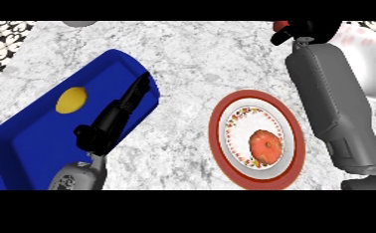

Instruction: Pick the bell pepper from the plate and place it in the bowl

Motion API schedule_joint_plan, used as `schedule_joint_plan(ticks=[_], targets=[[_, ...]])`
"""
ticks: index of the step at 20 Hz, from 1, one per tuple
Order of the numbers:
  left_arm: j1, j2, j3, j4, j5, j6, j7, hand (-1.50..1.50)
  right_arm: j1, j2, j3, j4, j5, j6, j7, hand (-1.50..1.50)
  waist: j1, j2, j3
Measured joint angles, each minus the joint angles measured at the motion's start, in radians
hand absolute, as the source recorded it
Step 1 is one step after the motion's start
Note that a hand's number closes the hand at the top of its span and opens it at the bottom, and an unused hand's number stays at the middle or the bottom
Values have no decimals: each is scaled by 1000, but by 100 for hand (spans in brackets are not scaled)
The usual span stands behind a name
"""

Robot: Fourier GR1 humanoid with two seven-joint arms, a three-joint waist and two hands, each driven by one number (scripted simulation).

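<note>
Left hand (110,122) near the bottom left, over the edge of a blue tray (44,142); fingers straight, holding nothing, resting. A yellow lemon-like fruit (72,100) lies on the tray. Just right, the bell pepper (266,145) is on the red-rimmed plate (217,127), untouched. Our right forearm runs up the right side, and the right hand (294,32) sits far beyond the plate at the top edge, mostly cropped, so we cannot tell its finger state. A pale pink-patterned shape (357,38) just beside it may be the bowl; unclear. Risks: the hand has to come back toward us to reach the pepper, and the forearm could sweep the plate. The pepper is round and could roll off the plate if nudged.
</note>
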Motion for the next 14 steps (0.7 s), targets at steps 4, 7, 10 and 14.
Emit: schedule_joint_plan(ticks=[4, 7, 10, 14], targets=[[24, 6, 5, -13, 4, -8, -8, 0, -52, -30, -49, 49, -4, -120, -2, 150, -6, -2, 0], [11, -1, 6, -12, -1, -4, 8, 0, -82, -63, -83, 132, -6, -183, -12, 150, -11, -2, 0], [8, -4, 13, -9, 0, -4, 10, 0, -102, -117, -101, 200, 1, -190, -25, 150, -14, -3, 0], [32, 4, 16, -16, 4, -17, -4, 0, -88, -189, -99, 280, 46, -245, -40, 150, -12, -2, 0]])
